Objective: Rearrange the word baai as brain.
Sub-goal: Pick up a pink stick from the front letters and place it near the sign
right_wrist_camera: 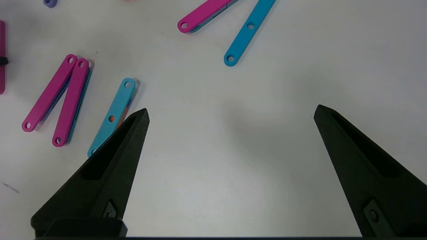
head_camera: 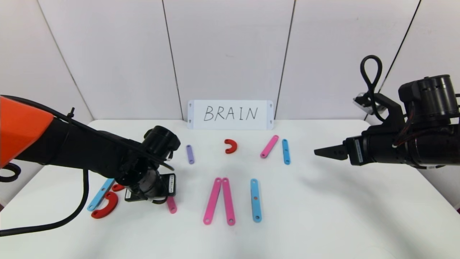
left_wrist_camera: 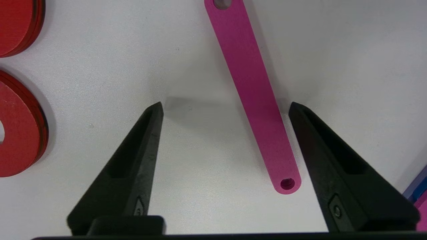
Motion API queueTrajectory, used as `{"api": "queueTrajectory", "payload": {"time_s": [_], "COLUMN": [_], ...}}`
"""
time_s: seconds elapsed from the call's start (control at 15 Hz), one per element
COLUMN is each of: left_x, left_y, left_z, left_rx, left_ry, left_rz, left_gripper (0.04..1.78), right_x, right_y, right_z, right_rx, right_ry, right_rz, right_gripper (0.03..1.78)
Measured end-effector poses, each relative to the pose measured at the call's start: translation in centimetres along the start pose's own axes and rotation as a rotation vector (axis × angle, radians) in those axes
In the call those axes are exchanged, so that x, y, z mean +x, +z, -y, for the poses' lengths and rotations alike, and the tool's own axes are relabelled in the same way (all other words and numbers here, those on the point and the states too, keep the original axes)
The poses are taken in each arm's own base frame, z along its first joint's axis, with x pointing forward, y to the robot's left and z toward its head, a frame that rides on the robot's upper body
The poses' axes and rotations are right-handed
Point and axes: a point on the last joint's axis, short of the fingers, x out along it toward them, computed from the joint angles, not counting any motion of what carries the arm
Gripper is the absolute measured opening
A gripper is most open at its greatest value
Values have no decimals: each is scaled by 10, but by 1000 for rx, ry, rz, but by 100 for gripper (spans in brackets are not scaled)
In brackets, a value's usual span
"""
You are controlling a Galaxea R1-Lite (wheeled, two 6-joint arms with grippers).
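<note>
The word's pieces lie flat on the white table [head_camera: 323, 216]. At the near left are a light-blue strip [head_camera: 100, 195] and two red curves [head_camera: 106, 205] [head_camera: 118, 187]. My left arm's wrist covers most of a pink strip [head_camera: 171, 205] beside them. In the left wrist view my left gripper [left_wrist_camera: 227, 105] is open low over the table. That pink strip [left_wrist_camera: 257, 100] lies between the fingers, close to one and not squeezed. The red curves [left_wrist_camera: 20, 133] sit off to one side. My right gripper [head_camera: 325, 151] [right_wrist_camera: 232, 110] hovers open at the right with nothing in it.
Two pink strips [head_camera: 212, 200] [head_camera: 228, 201] form a narrow V at centre, with a light-blue strip [head_camera: 255, 200] beside them. Farther back lie a purple strip [head_camera: 190, 154], a red curve [head_camera: 230, 146], a pink strip [head_camera: 269, 146] and a blue strip [head_camera: 286, 151]. A white "BRAIN" card [head_camera: 230, 114] leans on the wall.
</note>
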Motion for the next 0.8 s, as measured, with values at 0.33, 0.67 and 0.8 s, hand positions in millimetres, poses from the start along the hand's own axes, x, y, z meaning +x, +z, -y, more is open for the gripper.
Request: {"api": "queueTrajectory", "payload": {"time_s": [0.33, 0.67, 0.8], "left_x": [2, 1, -4], "left_y": [0, 0, 3], "left_z": [0, 0, 0], "left_rx": [1, 1, 5], "left_ry": [2, 0, -12], "left_rz": [-5, -5, 13], "left_gripper": [36, 27, 27], "right_x": [0, 0, 1], "right_y": [0, 0, -1], "right_z": [0, 0, 0], "right_rx": [0, 0, 1], "right_ry": [0, 0, 0], "right_rz": [-2, -2, -3], "right_gripper": [173, 173, 173]}}
